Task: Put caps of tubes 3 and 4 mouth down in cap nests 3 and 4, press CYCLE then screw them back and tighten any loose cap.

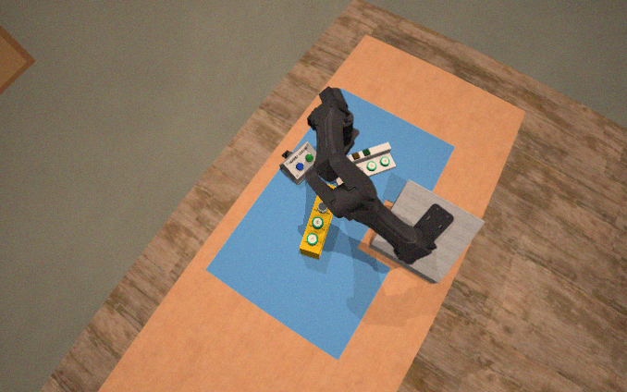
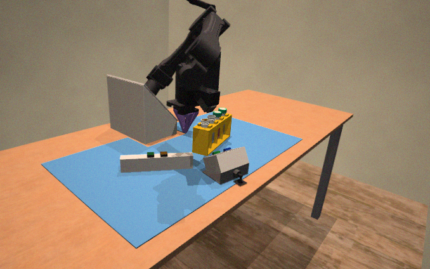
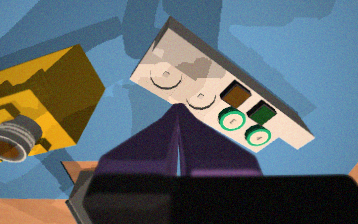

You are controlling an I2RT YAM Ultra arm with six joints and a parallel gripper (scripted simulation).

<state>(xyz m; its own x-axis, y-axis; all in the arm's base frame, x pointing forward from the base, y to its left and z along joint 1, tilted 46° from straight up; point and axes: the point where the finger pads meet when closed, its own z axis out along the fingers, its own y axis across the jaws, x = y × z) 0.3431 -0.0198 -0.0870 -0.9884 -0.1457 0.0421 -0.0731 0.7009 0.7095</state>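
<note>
1. So we're carrying the gripper [image 3: 178, 130] w/ its purple fingers pressed fully together, nothing between them. We judge a blunt closed tip suits pushing a key.
2. Landmark is the cap tray [image 3: 280, 131]. Two green caps [image 3: 231, 119] are sitting in the nests at its lamp end, dots facing up, so mouth down. That's where they're needing to lie for the aspirate step. The other two nests [image 3: 165, 77] are showing bare.
3. On the tray's console the amber lamp [image 3: 235, 94] and green lamp [image 3: 262, 113] are both looking dark, so we reckon the step isn't running yet.
4. Beside the tray, the yellow decapping station [image 1: 311, 250] is standing w/ two tubes open [image 1: 322, 208]; two capped tubes [image 1: 317, 223] are staying on, as they should. The fourth tube is hidden under the arm in the top view.
5. Just past the tray's bare end, the key desk [image 1: 296, 172] is holding the blue CYCLE key [image 1: 300, 166] and green READY key [image 1: 309, 157]. We're hanging between tray and station, prob. heading for CYCLE; READY sits right next to it, so aim matters.
</note>
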